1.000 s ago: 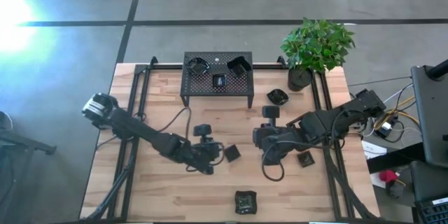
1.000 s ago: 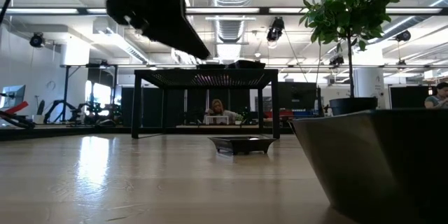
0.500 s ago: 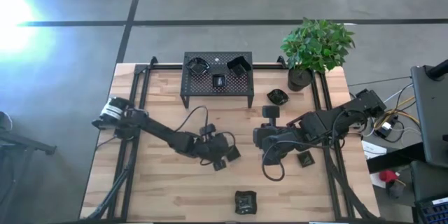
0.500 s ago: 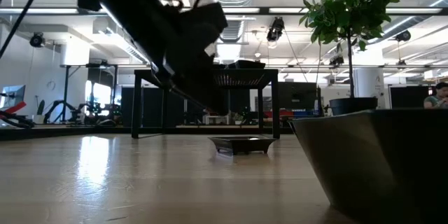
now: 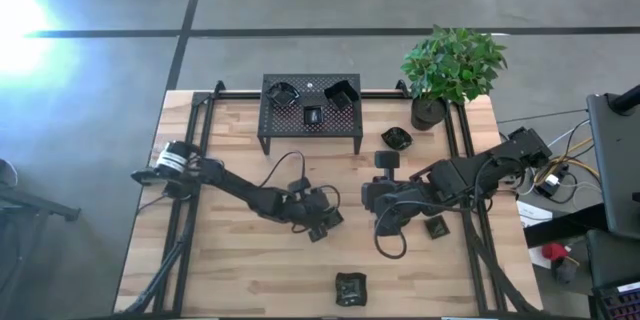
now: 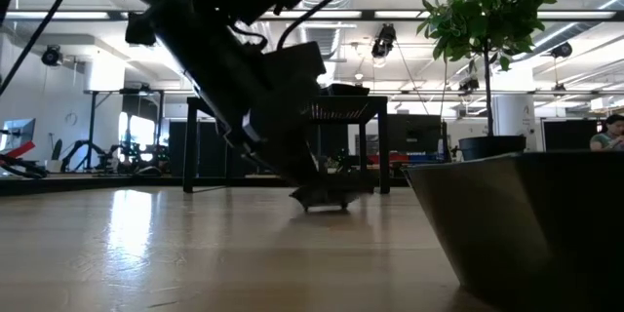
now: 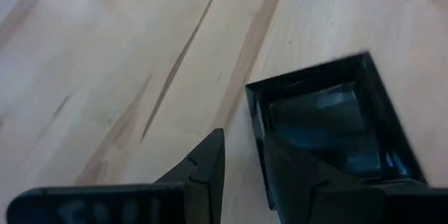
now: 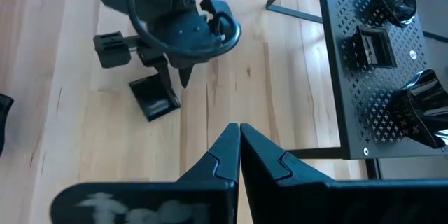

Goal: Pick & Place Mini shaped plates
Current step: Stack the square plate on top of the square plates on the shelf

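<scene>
A small dark square plate [image 7: 329, 122] lies flat on the wooden table near its middle [image 5: 334, 217]. My left gripper [image 7: 245, 150] is open and down at that plate. One finger [image 7: 290, 161] is over the plate's inside and the other [image 7: 206, 157] is outside its rim [image 7: 255, 122]. The low view shows the left gripper [image 6: 310, 177] slanting down onto the plate [image 6: 331, 198]. My right gripper [image 8: 239, 131] hangs shut and empty above the table, right of the plate [image 5: 368, 200]. Three more plates sit on the black rack [image 5: 310, 130]. My left gripper comes at the square plate slanting down from the table's left, with its open fingers on either side of one rim [image 7: 255, 122]. Whether a finger touches the rim or the plate's floor, I cannot tell. The plate lies flat on the table.
Loose plates lie right of the rack [image 5: 396, 138], under the right arm [image 5: 436, 226] and at the near edge [image 5: 350, 287]; the last looms large in the low view [image 6: 517, 224]. A potted plant [image 5: 430, 110] stands at the far right corner.
My left gripper has come down and gone toward the table's right edge, rolling its wrist as it went, until its open fingers reached the square plate. The plate has stayed where it was.
</scene>
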You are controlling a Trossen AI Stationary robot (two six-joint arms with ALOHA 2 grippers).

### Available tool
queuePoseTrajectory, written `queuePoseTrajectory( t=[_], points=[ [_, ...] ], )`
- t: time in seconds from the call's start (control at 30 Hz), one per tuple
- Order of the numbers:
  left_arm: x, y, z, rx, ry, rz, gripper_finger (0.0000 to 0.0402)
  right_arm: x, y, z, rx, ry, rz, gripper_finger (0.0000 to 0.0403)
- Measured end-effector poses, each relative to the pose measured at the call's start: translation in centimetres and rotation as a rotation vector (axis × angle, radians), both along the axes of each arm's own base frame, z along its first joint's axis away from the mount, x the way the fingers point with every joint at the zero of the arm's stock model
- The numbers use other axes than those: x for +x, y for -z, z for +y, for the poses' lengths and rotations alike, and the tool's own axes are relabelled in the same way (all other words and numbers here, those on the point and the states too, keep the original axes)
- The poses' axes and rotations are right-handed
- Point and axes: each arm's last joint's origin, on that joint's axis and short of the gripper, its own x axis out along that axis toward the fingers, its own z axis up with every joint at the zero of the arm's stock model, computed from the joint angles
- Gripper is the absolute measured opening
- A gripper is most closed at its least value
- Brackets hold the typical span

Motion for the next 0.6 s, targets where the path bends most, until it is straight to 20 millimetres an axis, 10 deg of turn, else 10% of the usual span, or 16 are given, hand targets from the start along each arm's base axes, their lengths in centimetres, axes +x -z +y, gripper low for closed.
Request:
queuePoseTrajectory(
  t=[0.6],
  points=[
    [0.2, -0.5, -0.1, -0.045, 0.048, -0.021, 0.0097, 0.0, 0.0, 0.0, 0.001, 0.003, -0.002, 0.0008]
  ],
)
